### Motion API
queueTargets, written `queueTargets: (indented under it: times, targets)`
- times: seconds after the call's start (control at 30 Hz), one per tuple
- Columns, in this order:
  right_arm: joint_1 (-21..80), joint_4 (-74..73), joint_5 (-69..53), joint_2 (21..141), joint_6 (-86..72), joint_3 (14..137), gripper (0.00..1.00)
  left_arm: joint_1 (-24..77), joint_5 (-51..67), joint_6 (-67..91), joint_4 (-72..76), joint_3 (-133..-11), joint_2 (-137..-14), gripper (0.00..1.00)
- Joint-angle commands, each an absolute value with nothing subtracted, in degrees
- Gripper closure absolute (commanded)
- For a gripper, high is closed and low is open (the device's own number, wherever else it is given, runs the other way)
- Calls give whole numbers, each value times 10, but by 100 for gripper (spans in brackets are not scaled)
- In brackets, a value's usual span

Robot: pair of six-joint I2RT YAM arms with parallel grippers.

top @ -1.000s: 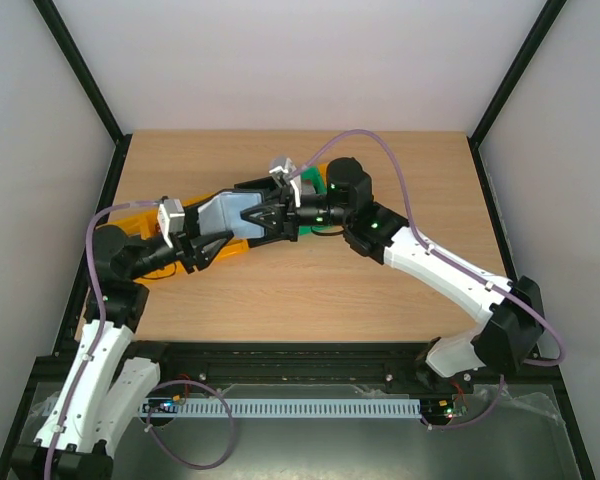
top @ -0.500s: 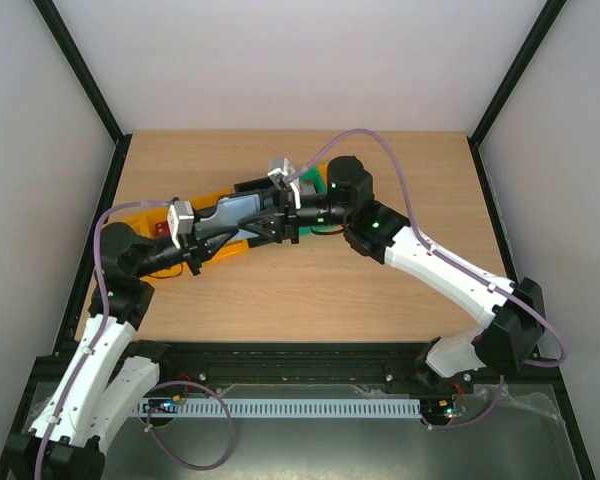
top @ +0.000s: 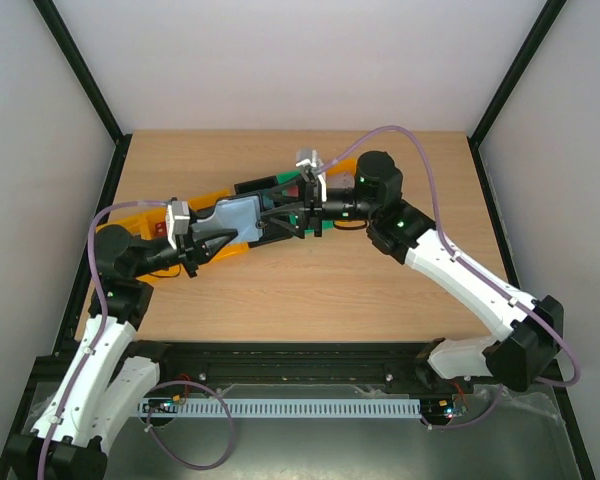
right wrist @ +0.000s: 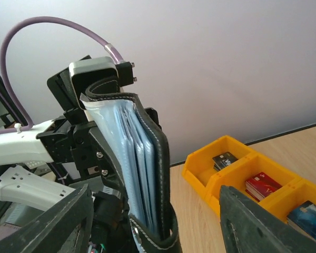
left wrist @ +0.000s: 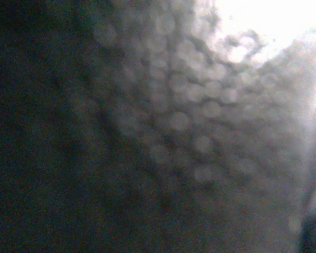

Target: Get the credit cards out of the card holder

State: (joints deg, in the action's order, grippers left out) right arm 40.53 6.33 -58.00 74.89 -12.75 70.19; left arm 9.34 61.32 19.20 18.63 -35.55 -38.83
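Wooden table point(top: 280, 300) | left claw point(top: 218, 240) clamped on holder point(right wrist: 142, 174), upright, spread open | right claw point(top: 280, 213) jaws wide, either side of holder | cards point(right wrist: 262, 184) lie in orange bin point(right wrist: 200, 168)

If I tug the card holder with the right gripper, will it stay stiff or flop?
Likely floppy: the card holder bows along its stitched edge. Probably light: the left gripper alone holds it up.
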Motion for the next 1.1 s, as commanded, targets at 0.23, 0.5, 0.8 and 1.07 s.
queueTargets:
  times: [0.23,0.5,0.8,1.07]
  targets:
    - [418,84,-566,781,-129,717,47,92,640,198,226,-362,-392,98]
    - [421,76,-538,797,-119,733,60,94,650,192,228,-362,-393,98]
    - [448,56,-559,828,-104,762,44,95,649,178,215,-360,-393,98]
    - [451,40,-553,827,-101,764,70,94,619,172,202,-356,-388,97]
